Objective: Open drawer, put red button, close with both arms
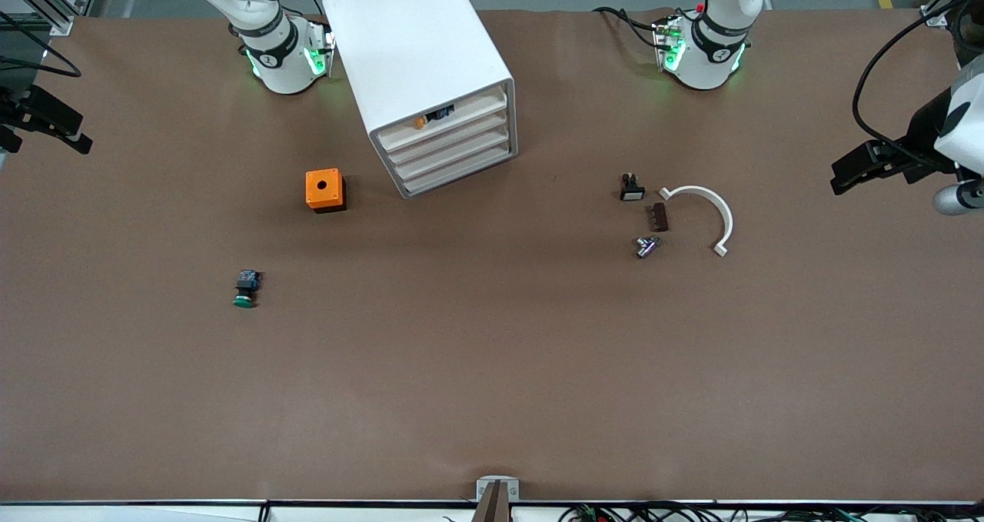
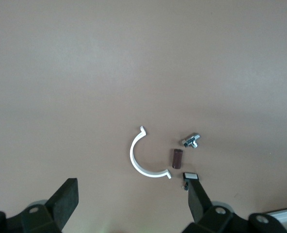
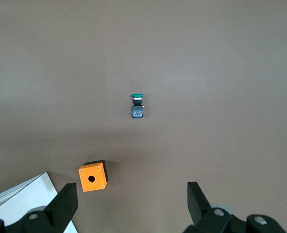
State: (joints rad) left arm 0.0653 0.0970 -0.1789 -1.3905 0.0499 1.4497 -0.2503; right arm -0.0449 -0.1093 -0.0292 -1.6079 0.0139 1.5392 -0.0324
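Red button: can't find it. No red cap shows on the table in any view. There's a small dark part (image 1: 440,112) at the top of the cabinet (image 1: 415,38) front, next to the orange knob (image 1: 420,122). Could be the button's body, but it's too small to tell.

Plain white drawers (image 1: 450,134) under the knob drawer all look flush or nearly so, none clearly pulled out. The knob drawer may sit slightly proud where the dark part is. Not sure.

Progress, my read: it's either nothing started, or button stowed and drawer shut. With no red cap out on the table, I lean toward the second, unconfirmed. If it's the first, everything remains: open, place, two-arm close.

Left gripper (image 2: 131,187): fingers spread wide, holding nothing, hanging over the table at the left arm's end and well away from the cabinet. Below and ahead of it are a white half-ring clip (image 2: 146,158), a small brown block (image 2: 176,157), a metal fitting (image 2: 192,141) and a white-faced switch part (image 2: 190,176).

Right gripper (image 3: 131,191): also spread and empty, over the table at the right arm's end, clear of the cabinet. Ahead of it is the green button (image 3: 137,106). Closer in, by one finger, is an orange box (image 3: 92,176) with a hole in its top, with the cabinet corner just past that.

The right arm is parked and the left is moving, both touching nothing.
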